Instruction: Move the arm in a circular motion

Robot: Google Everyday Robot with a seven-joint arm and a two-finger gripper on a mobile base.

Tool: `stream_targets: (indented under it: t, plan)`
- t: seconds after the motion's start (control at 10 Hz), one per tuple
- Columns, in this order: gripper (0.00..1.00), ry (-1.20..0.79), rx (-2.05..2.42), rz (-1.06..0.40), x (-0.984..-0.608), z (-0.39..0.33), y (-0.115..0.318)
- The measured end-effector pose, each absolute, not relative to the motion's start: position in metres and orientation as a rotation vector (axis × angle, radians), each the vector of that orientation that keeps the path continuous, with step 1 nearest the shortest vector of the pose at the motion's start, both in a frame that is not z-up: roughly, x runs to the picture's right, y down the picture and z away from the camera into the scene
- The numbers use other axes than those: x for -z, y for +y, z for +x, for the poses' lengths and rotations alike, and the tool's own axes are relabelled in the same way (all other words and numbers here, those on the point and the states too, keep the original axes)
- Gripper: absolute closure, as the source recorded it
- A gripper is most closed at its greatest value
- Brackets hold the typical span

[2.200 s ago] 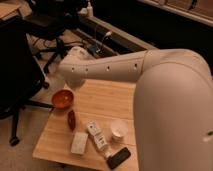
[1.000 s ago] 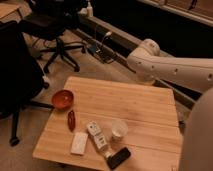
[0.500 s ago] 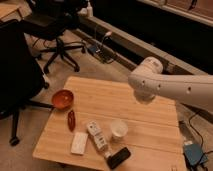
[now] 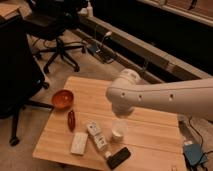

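The arm point(image 4: 165, 97) reaches in from the right edge of the frame as a thick cream-white tube with small dark screw holes along its side, ending in a rounded joint at the centre of the picture. From that joint a short cylindrical end points downward over the middle of the wooden surface point(image 4: 150, 150). The hand point(image 4: 120, 112) sits at the bottom of that short end, just above a white cup; it is closed, but whether it is holding anything thin cannot be told.

The white cup point(image 4: 118, 131) stands on the surface directly below the arm's end. To its left a small box point(image 4: 97, 135) with printed sides lies tilted, and further left a flat white packet point(image 4: 79, 143) lies near the front edge. A black flat object point(image 4: 118, 157) lies at the lower centre, below the cup. A slim red item point(image 4: 71, 120) lies left of the box, and a red-orange bowl point(image 4: 62, 99) sits at the surface's left corner.

A black office chair point(image 4: 55, 27) stands in the upper left of the frame, on the floor behind the surface.
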State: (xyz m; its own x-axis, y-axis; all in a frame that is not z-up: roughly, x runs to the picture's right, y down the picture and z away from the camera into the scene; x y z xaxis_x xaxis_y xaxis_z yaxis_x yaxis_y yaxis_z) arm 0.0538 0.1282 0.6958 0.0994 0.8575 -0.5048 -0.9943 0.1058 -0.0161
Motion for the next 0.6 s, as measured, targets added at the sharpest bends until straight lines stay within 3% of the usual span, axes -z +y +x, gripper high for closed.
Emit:
stream_targets:
  t: [0.6]
  plan:
    - [1.0,0.067,-1.245,-0.603,-0.74,-0.101,0.07]
